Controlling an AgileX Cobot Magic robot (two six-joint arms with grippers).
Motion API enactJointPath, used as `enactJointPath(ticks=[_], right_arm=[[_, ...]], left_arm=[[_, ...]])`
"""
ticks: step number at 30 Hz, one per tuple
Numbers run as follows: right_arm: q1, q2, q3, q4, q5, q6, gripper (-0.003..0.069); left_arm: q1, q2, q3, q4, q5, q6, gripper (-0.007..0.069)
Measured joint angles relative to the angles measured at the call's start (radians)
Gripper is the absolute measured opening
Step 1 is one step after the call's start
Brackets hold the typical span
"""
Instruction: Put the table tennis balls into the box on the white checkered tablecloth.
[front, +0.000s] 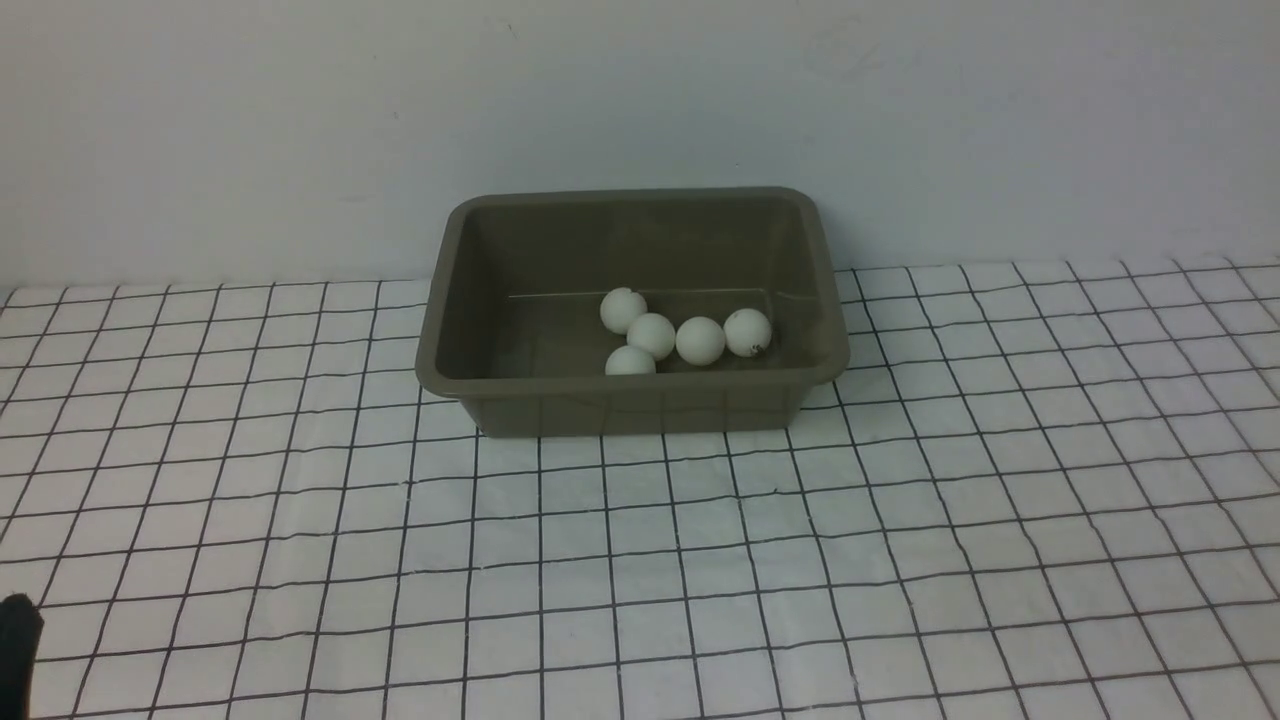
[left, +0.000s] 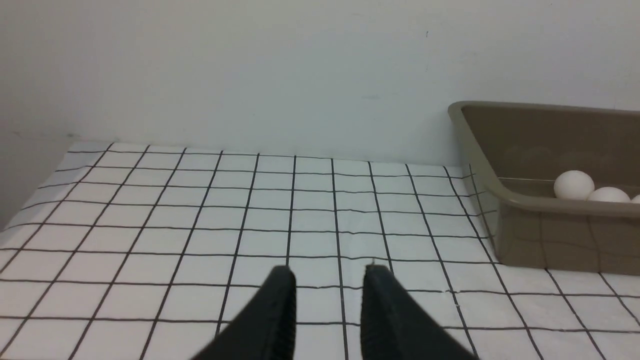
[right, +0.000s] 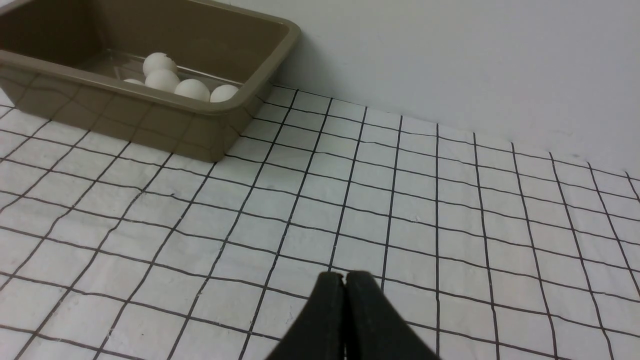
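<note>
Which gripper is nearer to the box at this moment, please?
The left, probably. The left gripper is over the cloth on the box's left side, robot-side of it, jaws apart. The right gripper is on its right side, seemingly farther back, jaws shut.

No readable text, brand, number or sign in any view. Only mark: a small dark printed spot on the rightmost of the table tennis balls (front: 748, 332), inside the box (front: 630, 395), facing the near right. Too small and blurred to read as letters or a logo. The other balls show plain white faces. Box walls and rim plain, no label. The white checkered tablecloth (front: 640, 560) carries only its black grid lines.
</note>
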Motion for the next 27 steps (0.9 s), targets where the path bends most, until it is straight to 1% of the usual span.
enactJointPath(ticks=[4, 9, 14, 27], right_arm=[[0.000, 0.000, 0.000, 0.000, 0.001, 0.000, -0.0018], [0.000, 0.000, 0.000, 0.000, 0.001, 0.000, -0.0018], [0.000, 0.000, 0.000, 0.000, 0.001, 0.000, -0.0018], [0.000, 0.000, 0.000, 0.000, 0.001, 0.000, -0.0018]], left_arm=[[0.000, -0.077, 0.025, 0.000, 0.031, 0.000, 0.0174], [0.000, -0.216, 0.025, 0.035, 0.165, 0.016, 0.0174], [0.000, -0.241, 0.025, 0.047, 0.263, 0.022, 0.0174], [0.000, -0.241, 0.025, 0.047, 0.269, 0.025, 0.0174]])
